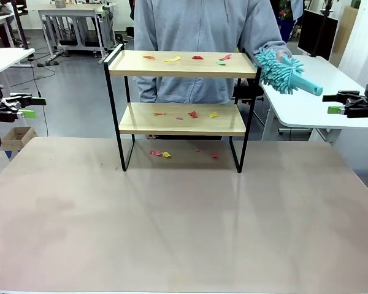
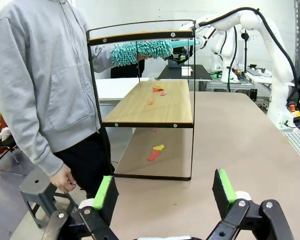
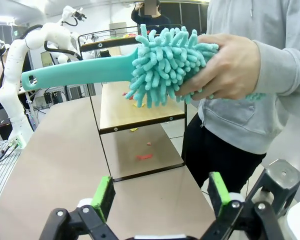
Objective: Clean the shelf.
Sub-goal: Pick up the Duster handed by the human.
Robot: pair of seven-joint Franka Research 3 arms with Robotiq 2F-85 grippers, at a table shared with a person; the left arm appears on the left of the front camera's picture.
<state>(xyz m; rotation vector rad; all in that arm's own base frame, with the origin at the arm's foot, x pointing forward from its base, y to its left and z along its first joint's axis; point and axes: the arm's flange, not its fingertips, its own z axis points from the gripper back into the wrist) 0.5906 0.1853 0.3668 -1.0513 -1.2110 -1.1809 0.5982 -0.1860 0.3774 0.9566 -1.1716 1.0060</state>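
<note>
Shelf [image 1: 135, 64] stands upright on the tabletop [image 1: 184, 220], at the far middle, directly in front of a person [image 1: 196, 24] in a grey zip sweatshirt. Both light wood boards carry small coloured scraps [image 1: 172, 59], red, yellow, orange and green; a few more lie on the tabletop under the lower board. The person's hand [image 3: 230, 67] grips a teal duster [image 3: 160, 65] by its fluffy head, held in the air just beside the shelf's top tier on the robot's right. Its flat handle points away from the person toward the robot's side and has a hanging hole at the tip. Left gripper [image 1: 32, 106]: at the left margin, well apart from the shelf, jaws spread, nothing between the green pads. Right gripper [image 1: 334, 103]: at the right margin, near the duster handle but not touching it, jaws spread, empty.
</note>
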